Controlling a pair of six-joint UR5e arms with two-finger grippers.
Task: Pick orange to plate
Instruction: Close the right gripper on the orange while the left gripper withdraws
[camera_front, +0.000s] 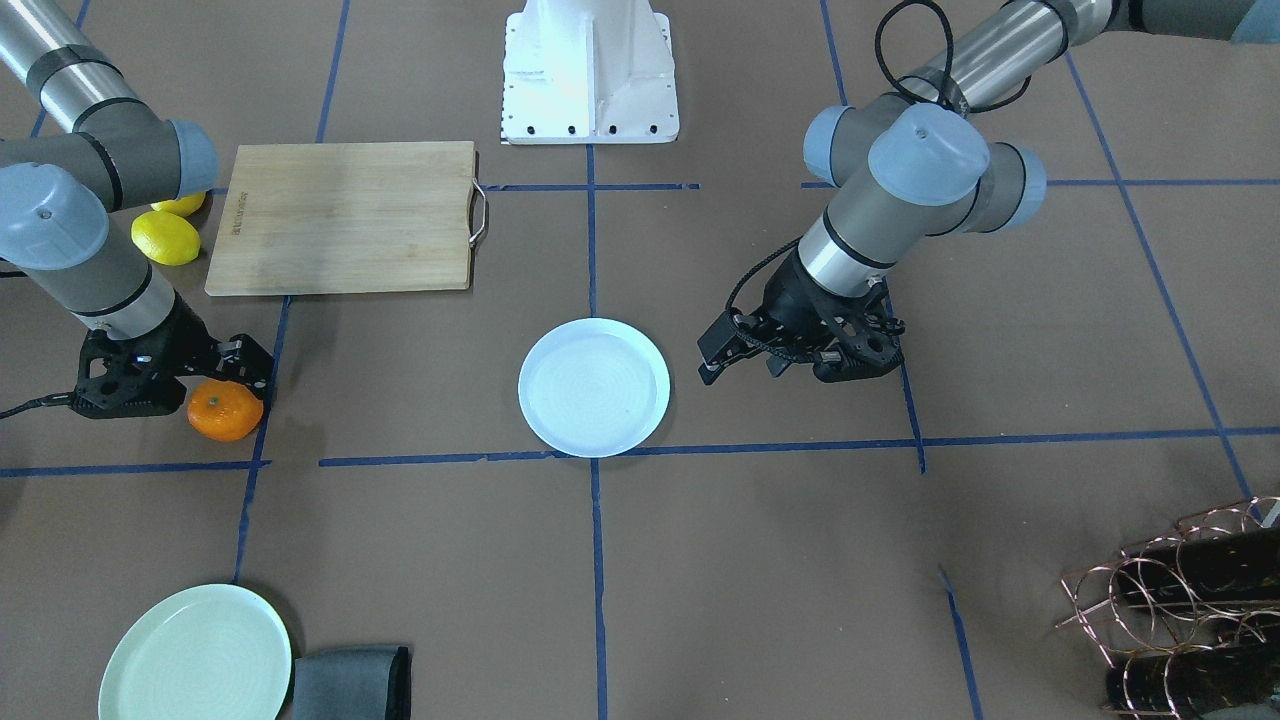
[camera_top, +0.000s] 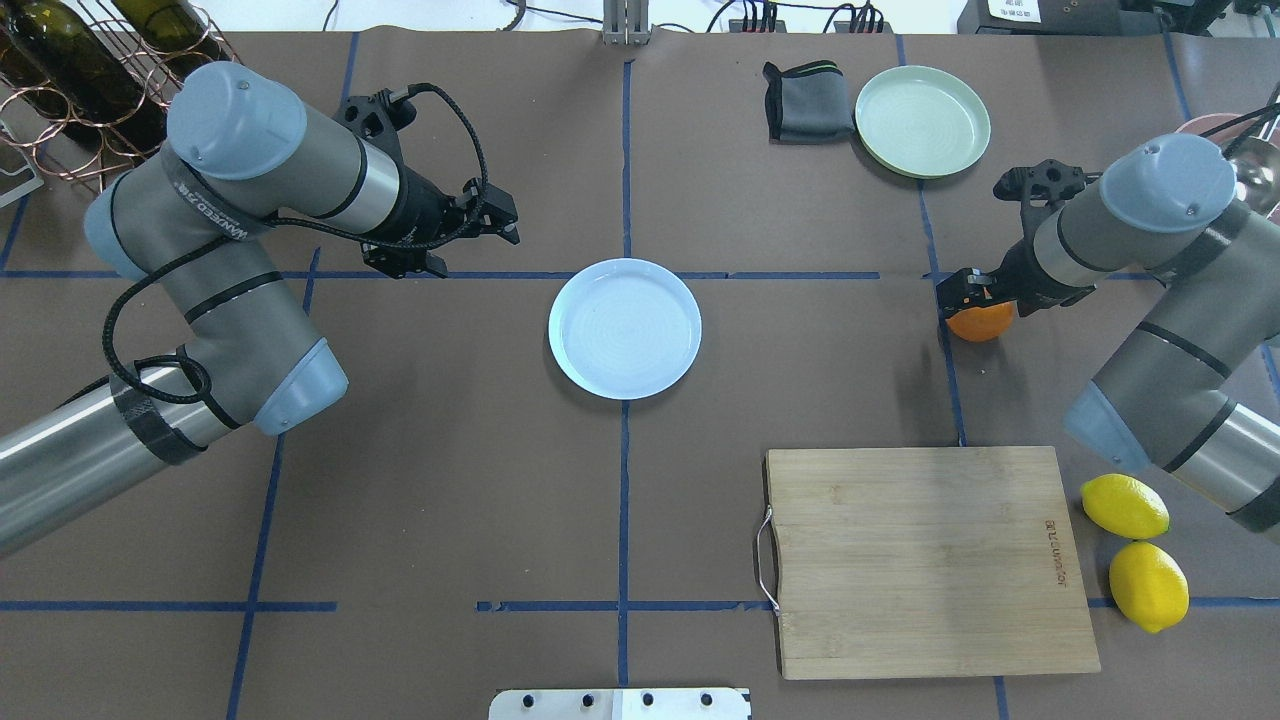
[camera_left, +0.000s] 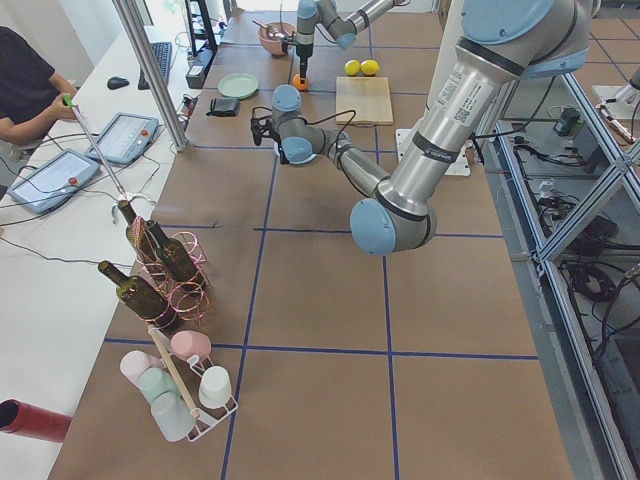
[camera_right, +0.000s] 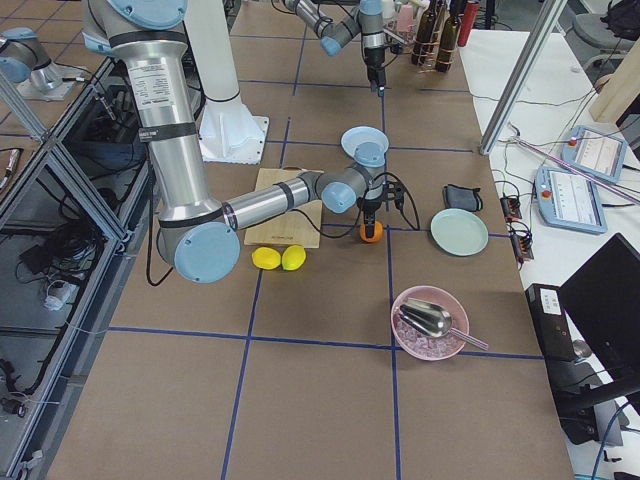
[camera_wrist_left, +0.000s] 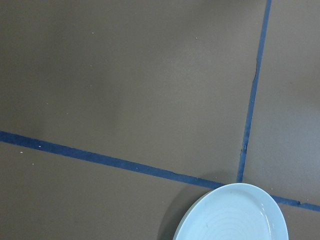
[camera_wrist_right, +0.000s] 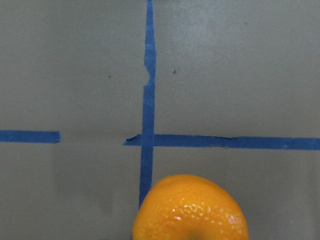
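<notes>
**Orange**: on the table, robot's right side, just beside a blue-tape crossing. It is well apart from the plate, which sits empty at table centre.

**Right gripper**: directly over the fruit, tips at its upper part. The right wrist cam shows the orange at bottom centre w/ no fingers in frame, so whether the jaws are clamped on it cannot be told.

**Step in hand (judged):** grasp, i.e. early in the task.
1. Centre the jaws across the widest part of the fruit.
2. Close w/ moderate force. The round shape can squirt out sideways.
3. Lift straight up before any lateral travel.
4. Route to the plate is direct. Keep off the cutting board and lemons, both on the robot's side of the orange.
5. Release low, inside the rim, else it may roll off.

**Pose:**
- Right arm: elbow bent, wrist down, tool approx. vertical.
- Left arm: appears idle. Left gripper hovers just beside the plate, jaws apart, holding nothing.
</notes>
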